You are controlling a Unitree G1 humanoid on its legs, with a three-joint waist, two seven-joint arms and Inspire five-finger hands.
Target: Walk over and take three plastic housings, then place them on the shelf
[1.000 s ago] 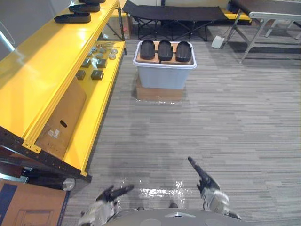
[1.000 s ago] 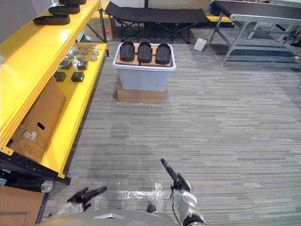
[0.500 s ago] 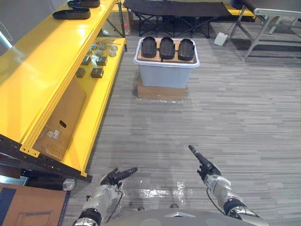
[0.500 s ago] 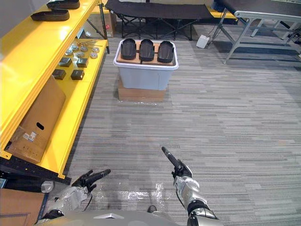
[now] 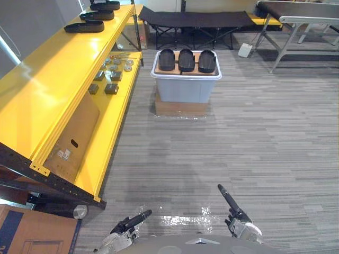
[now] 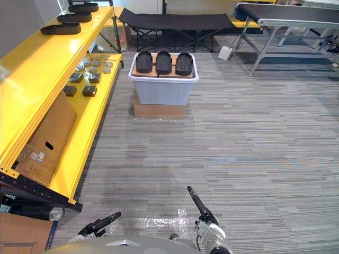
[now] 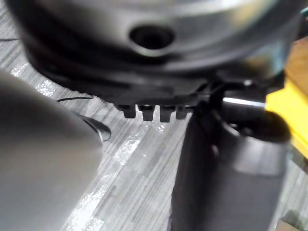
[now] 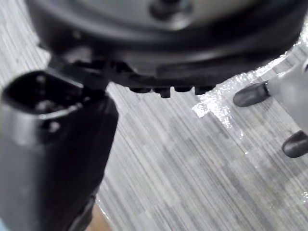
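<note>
Now, left hand point(image 5: 124, 226): low, fingers straight, empty.
Right hand point(image 5: 234, 213): low, fingers straight, empty.
Housings point(image 5: 186, 60): three, black, atop far bin point(image 5: 184, 87).

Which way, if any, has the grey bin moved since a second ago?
No. The grey bin keeps its place beside the yellow shelf, on its cardboard base; only the camera shifted.

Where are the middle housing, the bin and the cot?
Middle housing point(image 5: 186, 60): left eye view, centre of its dark top.
Bin point(image 5: 184, 89): left eye view, its front wall.
Cot point(image 5: 196, 19): left eye view, middle of its black fabric bed.
</note>
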